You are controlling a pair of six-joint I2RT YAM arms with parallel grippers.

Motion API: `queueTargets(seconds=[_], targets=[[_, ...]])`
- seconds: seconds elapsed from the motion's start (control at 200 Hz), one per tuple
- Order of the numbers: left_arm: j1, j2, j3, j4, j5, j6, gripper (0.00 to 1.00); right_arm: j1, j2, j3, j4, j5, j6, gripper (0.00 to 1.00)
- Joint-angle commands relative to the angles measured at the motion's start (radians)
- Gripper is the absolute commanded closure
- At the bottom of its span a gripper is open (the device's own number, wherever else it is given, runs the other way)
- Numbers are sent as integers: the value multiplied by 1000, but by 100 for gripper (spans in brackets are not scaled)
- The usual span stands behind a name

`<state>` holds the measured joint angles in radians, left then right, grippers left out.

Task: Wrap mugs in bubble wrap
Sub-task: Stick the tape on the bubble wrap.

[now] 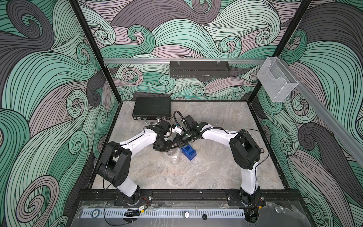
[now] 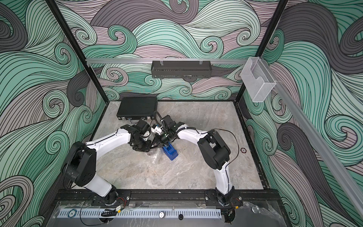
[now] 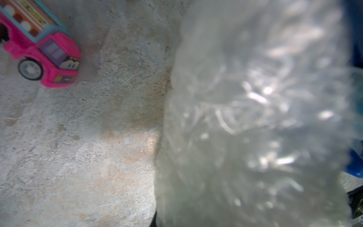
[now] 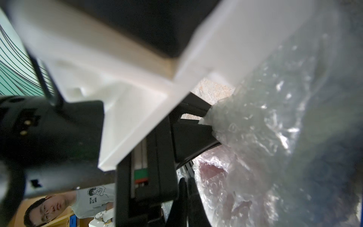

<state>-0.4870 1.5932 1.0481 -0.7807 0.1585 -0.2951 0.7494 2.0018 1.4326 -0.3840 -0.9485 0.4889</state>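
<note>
The left gripper (image 4: 211, 121) stands narrow, its black fingers pinched on a corner of the clear, crinkly plastic bubble wrap (image 3: 255, 118). The right gripper (image 1: 180, 143) is closed fully, and the same wrap lies right before it; whether it pinches the wrap, I cannot tell. Both grippers meet just beside the blue plastic tape dispenser (image 1: 188, 154). The small round mug (image 4: 211, 170) shows only as a red patch through the wrap, near the dispenser. A pink toy van (image 3: 45, 55) stands on the other side of the wrap from the dispenser. A flat black case (image 1: 152, 108) lies well apart from the dispenser.
</note>
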Motion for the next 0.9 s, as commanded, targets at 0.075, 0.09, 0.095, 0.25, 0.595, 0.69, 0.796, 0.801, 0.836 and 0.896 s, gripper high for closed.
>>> queueTargets(seconds=[0.075, 0.09, 0.095, 0.25, 0.595, 0.69, 0.796, 0.801, 0.836, 0.896], targets=[[-10, 9, -10, 13, 29, 10, 86, -1, 42, 48, -181, 56, -84, 100], [-9, 8, -10, 14, 29, 11, 86, -1, 44, 50, -190, 61, -88, 100], [-9, 9, -10, 14, 30, 10, 86, -1, 45, 50, -192, 62, -89, 100], [-9, 14, -5, 14, 33, 10, 86, 5, 59, 61, -203, 64, -93, 100], [-8, -8, -11, 20, 54, -8, 82, 12, 85, 97, -379, 215, -162, 100], [-9, -31, -14, 25, 70, -25, 80, 11, 102, 112, -444, 264, -178, 100], [-7, -64, -14, 24, 72, -46, 76, 13, 104, 115, -461, 282, -182, 100], [-6, -65, -14, 24, 72, -46, 76, 13, 104, 115, -461, 282, -182, 100], [-5, -76, -16, 23, 70, -53, 75, 13, 104, 119, -461, 279, -182, 100], [-1, -93, -17, 19, 70, -59, 73, 15, 106, 129, -462, 271, -182, 100]])
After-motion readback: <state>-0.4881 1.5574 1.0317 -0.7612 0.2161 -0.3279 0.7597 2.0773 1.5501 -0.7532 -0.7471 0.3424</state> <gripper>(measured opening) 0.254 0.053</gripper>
